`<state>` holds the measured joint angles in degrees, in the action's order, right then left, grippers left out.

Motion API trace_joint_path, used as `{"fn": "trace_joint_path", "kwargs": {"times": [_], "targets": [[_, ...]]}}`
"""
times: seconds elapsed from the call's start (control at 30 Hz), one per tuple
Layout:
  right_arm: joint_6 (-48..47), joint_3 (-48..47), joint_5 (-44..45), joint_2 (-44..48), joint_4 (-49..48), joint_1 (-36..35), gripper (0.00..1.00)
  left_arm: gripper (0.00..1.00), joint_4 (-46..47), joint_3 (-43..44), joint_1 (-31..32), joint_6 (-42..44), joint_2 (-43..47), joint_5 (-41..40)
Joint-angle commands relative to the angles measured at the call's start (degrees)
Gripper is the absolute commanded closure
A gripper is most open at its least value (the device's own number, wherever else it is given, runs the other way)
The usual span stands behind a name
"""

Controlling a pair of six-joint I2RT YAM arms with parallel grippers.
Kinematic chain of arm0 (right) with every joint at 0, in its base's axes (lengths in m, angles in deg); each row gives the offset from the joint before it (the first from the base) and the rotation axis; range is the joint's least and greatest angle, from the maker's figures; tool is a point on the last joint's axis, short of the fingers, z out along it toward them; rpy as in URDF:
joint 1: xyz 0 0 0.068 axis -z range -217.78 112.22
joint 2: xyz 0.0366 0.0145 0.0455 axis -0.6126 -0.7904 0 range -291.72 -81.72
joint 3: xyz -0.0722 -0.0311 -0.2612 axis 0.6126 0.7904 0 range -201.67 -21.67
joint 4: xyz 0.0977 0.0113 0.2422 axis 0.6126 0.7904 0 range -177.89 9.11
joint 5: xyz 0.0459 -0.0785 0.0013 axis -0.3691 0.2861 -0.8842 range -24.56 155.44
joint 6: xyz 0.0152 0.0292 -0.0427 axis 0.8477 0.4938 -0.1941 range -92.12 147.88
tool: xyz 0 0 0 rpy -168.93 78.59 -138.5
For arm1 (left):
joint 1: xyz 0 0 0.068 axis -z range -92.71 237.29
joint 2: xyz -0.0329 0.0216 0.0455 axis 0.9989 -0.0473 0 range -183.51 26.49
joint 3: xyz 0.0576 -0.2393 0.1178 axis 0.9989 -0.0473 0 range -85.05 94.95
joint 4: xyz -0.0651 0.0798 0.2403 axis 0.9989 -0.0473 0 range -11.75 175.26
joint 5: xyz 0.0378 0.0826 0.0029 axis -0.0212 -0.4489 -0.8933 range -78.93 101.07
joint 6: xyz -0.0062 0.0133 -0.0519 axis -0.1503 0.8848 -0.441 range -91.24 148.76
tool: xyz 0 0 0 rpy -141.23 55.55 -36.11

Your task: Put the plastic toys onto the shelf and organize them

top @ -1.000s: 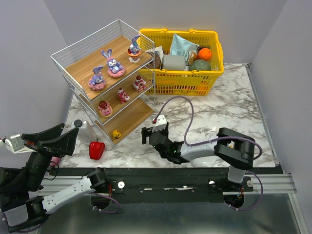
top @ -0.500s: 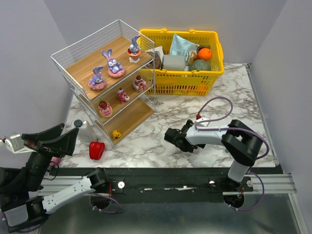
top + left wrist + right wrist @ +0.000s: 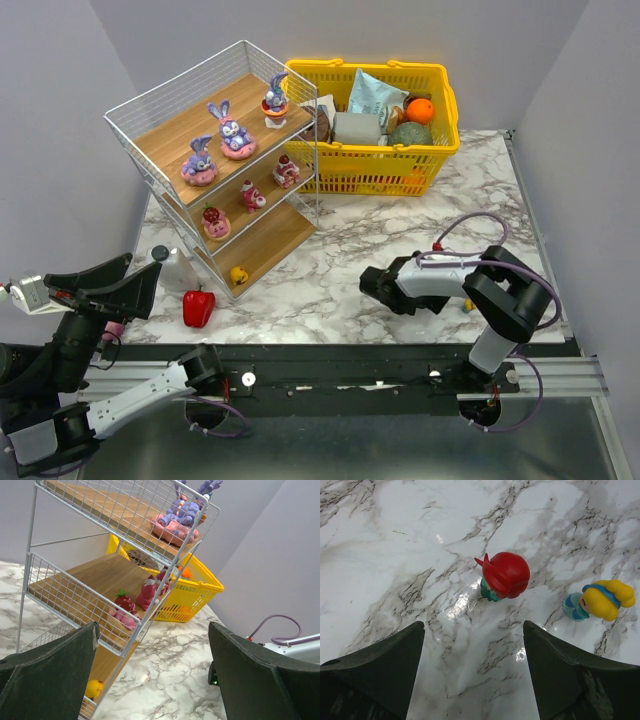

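The shelf stands at the back left. Three purple bunnies sit on its top board, three pink-red figures on the middle board, and a yellow piece on the bottom board. The shelf also shows in the left wrist view, with a bunny and a pink-red figure. My left gripper is open and empty, raised left of the shelf. My right gripper is open and empty, pointing down at the marble. A red-haired figure and a yellow-haired figure stand just beyond its fingertips.
A yellow basket full of groceries stands behind, right of the shelf. A red bell pepper and a white bottle sit at the shelf's front left foot. A small pink thing lies under my left arm.
My right gripper has drawn back to the right, from near the shelf's front foot to the right middle of the table. The left arm has not moved.
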<state>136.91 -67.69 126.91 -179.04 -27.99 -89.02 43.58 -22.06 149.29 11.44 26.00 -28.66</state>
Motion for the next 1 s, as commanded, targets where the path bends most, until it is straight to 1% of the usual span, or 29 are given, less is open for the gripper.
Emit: {"fn": "trace_joint_path", "kwargs": {"times": [0.0, 0.3, 0.5, 0.6, 0.73, 0.9, 0.97], "targets": [[-2.67, 2.51, -0.56, 1.78, -10.75, 1.32, 0.14, 0.01, 0.36, 0.56, 0.76, 0.45, 3.13, 0.26], [-7.87, 4.71, -2.67, 4.33, -16.83, 4.57, 0.14, 0.01, 0.10, 1.18, 0.76, 0.36, 3.39, 0.26], [-9.01, 4.19, -5.75, 5.38, -16.92, 6.77, 0.17, 0.01, 0.18, 1.09, 0.76, 0.10, 3.48, 0.52], [-8.40, 4.27, -7.06, 6.17, -16.83, 8.17, 0.18, 0.01, 0.10, 1.27, 0.76, 0.18, 3.39, 0.53], [-8.31, 4.27, -9.52, 7.58, -16.74, 8.35, 0.18, 0.01, 0.19, 1.62, 0.76, 0.27, 3.31, 0.44], [-10.33, 3.92, -14.09, 10.91, -15.61, 8.44, 0.14, 0.01, 0.54, 2.32, 0.76, 0.80, 3.22, 0.35], [-12.00, 4.44, -16.20, 13.64, -15.43, 9.05, 0.12, 0.01, 1.06, 2.23, 0.84, 0.97, 3.48, 0.44]]}}
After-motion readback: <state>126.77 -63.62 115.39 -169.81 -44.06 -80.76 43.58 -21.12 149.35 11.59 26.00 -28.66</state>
